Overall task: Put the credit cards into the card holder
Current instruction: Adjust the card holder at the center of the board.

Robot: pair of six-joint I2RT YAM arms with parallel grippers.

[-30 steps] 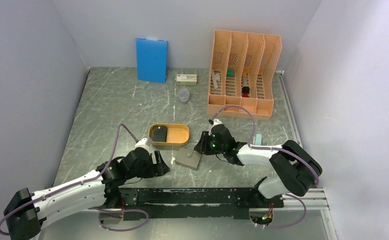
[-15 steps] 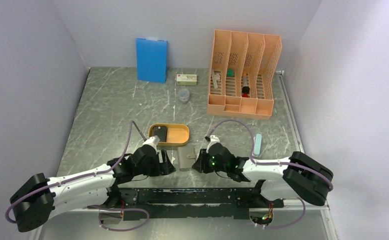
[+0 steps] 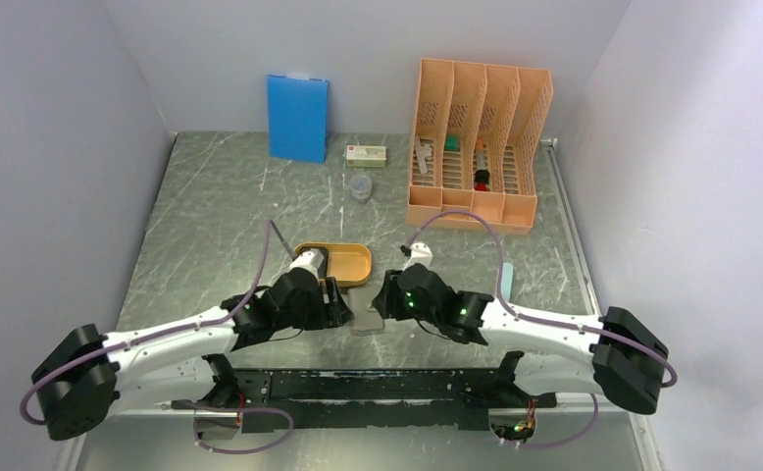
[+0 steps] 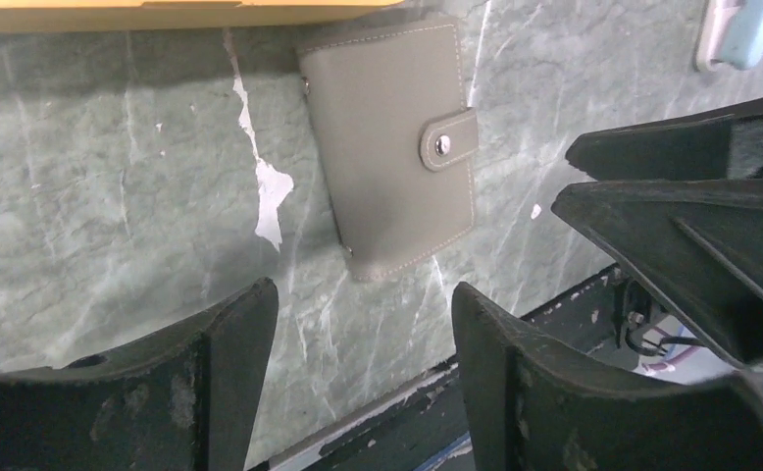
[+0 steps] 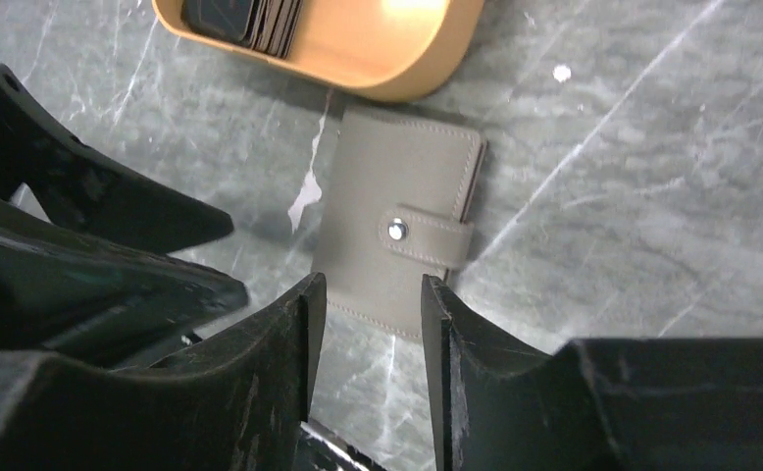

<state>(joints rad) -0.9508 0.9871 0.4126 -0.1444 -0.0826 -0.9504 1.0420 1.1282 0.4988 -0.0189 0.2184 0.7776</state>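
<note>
Arms have converged on the card holder (image 4: 392,147); left gripper (image 4: 358,304) and right gripper (image 5: 370,289) flank it, jaws parted, empty; it stays snapped shut; opening comes next.

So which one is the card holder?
Find the shallow orange oval tray near the middle of the table. Right beside its near edge lies a flat grey-taupe wallet, the card holder. It is closed by a strap with a metal snap, unlike the black cards stacked in the tray.
</note>
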